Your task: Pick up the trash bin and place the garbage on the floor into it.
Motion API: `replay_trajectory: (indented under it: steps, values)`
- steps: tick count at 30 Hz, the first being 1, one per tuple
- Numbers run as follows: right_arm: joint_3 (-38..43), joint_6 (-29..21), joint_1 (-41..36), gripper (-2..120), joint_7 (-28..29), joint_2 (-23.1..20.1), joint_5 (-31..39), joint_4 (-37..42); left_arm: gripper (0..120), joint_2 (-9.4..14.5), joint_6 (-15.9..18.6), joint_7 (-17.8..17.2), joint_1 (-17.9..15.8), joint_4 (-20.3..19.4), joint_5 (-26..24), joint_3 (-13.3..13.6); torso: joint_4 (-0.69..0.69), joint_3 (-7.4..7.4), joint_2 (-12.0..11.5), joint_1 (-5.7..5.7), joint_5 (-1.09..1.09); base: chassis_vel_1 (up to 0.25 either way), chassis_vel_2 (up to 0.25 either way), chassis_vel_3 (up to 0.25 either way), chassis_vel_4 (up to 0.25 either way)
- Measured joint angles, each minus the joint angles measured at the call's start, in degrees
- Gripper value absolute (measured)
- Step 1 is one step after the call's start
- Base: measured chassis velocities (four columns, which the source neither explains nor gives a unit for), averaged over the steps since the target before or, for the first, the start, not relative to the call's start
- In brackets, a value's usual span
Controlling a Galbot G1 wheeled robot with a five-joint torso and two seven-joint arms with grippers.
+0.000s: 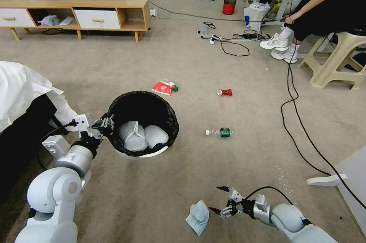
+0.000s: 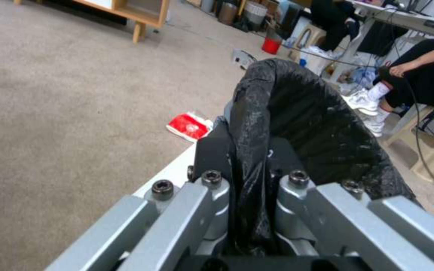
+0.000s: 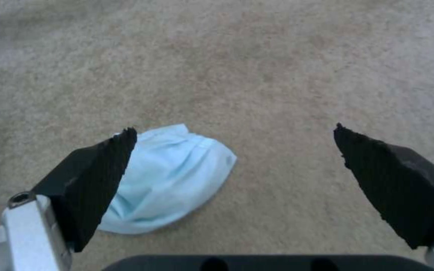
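carpet covers the room floor, a low cabinet behind. one bin, left gripper jaws clamped on its rim, holds two white pieces. on the floor: one mask beside the right gripper, jaws apart; two bottles; one can; one packet.

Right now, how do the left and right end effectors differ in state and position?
The left end effector is shut on the black-lined rim of the trash bin; the right end effector is open and holds nothing. The left one sits at the bin's side, while the right one hangs low over the carpet beside the blue face mask. Both have dark ridged pads.
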Motion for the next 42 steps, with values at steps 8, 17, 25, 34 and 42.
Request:
replay_trajectory:
  steps: [8,17,25,34,42]
  values:
    - [-2.39,0.23,1.43,100,-0.52,0.77,-0.74,-1.82,7,-0.32,-0.02,0.02,-0.08,0.16,0.14,0.13,0.0,0.0,0.0,0.0,0.0,0.0,0.0,0.0,0.0]
    - [-3.53,1.88,3.02,100,-2.68,1.51,-2.26,-4.93,7,-0.53,-0.15,0.03,0.09,0.19,0.26,0.17,0.0,0.0,0.0,0.0,0.0,0.0,0.0,0.0,0.0]
    - [-4.13,2.79,4.17,100,-3.72,2.69,-3.34,-7.63,7,-0.74,-0.49,0.07,0.25,0.35,0.46,0.09,0.0,0.0,0.0,0.0,0.0,0.0,0.0,0.0,0.0]
    - [-5.07,3.83,6.32,100,-3.77,4.85,-5.31,-12.46,7,-0.96,-0.84,0.36,0.36,0.44,0.86,0.1,0.0,0.0,0.0,0.0,0.0,0.0,0.0,0.0,0.0]
    - [-5.83,3.92,6.98,100,-3.76,5.81,-5.9,-13.6,7,-1.15,-0.87,0.37,0.4,0.44,1.06,0.3,0.0,0.0,0.0,0.0,0.0,0.0,0.0,0.0,0.0]
